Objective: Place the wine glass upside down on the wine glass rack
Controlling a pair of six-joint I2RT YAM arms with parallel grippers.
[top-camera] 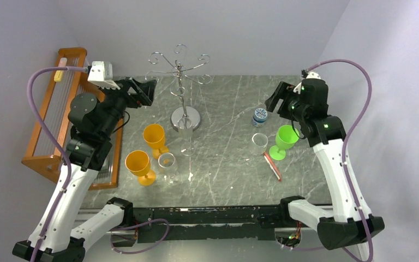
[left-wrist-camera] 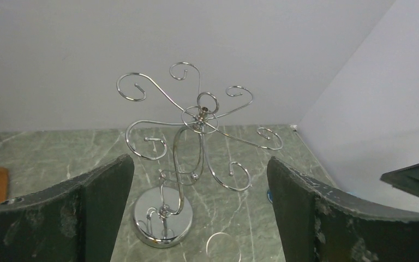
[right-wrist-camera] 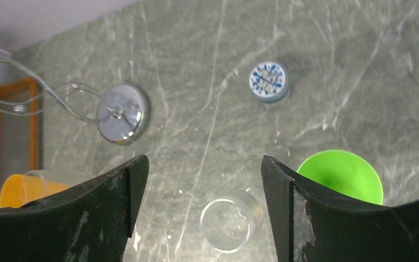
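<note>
- Top external view showed the wine glass rack [top-camera: 181, 90] standing upright at the back of the surface [top-camera: 229, 169], its pole vertical and curled arms on top.
- The surface was grey-green marble, with pale walls [top-camera: 240, 33] behind.
- My left claw [top-camera: 148, 91] was spread, beside the rack and facing it.
- My right claw [top-camera: 273, 101] was spread above a clear wine glass [right-wrist-camera: 231, 224], which stood mouth up.

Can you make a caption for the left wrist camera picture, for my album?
The open left gripper faces the curly chrome wine glass rack standing on the green marble table.
</note>
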